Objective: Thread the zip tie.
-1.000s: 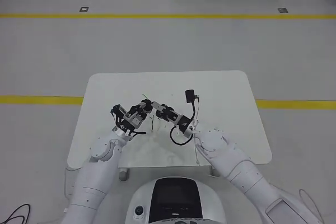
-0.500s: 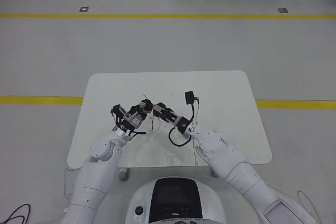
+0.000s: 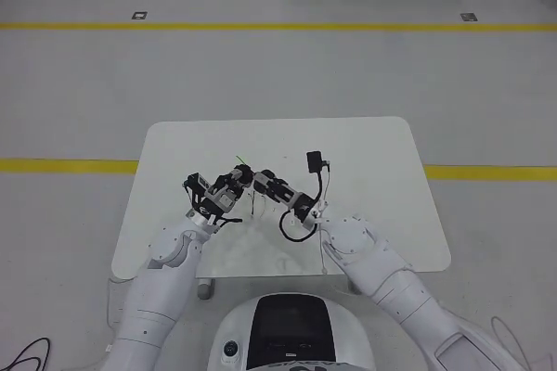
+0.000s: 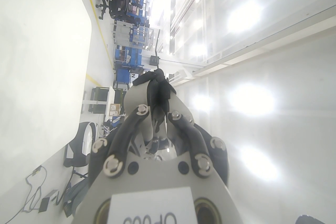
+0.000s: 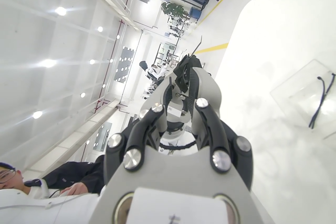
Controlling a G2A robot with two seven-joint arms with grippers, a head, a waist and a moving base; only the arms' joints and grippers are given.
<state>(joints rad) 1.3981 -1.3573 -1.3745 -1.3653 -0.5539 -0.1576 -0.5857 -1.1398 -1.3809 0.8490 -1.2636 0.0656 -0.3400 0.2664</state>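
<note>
Left gripper (image 4: 157,78): fingers together, pads clamped on a thin dark strip, the zip tie (image 3: 242,159). The strip sticks out past the fingertips, roughly in line with the gripper's long axis.

Right gripper (image 5: 189,63): fingers still part open, closing on a thin strip. It pokes out beyond the tips, angled a little off the gripper's axis.

Top view: both grippers sit tip to tip over the counter (image 3: 371,158), near frame centre and slightly left of the counter's middle. The left arm comes in from the lower left, the right arm from the lower right. The tips look touching or just beside each other; I can't resolve a gap.

Tie orientation: in the top view the free end shows green. It is a thin line running from where the grippers meet toward the upper left of the frame. The long axis is diagonal and the free tip points upper left, toward the counter's far edge.

Hard to make out:
- Can't tell whether both grippers are at the same tie.
- The locking head is not identifiable, and whatever sits between the pads is hidden.
- In the left wrist view a small dark block lies on the line of the strip. It could be the head or background clutter; can't tell.

A clear sheet (image 5: 302,96) lies flat on the counter, well apart from the right gripper, partly cut off at the frame edge. A dark tie (image 5: 319,107) lies on it.
</note>
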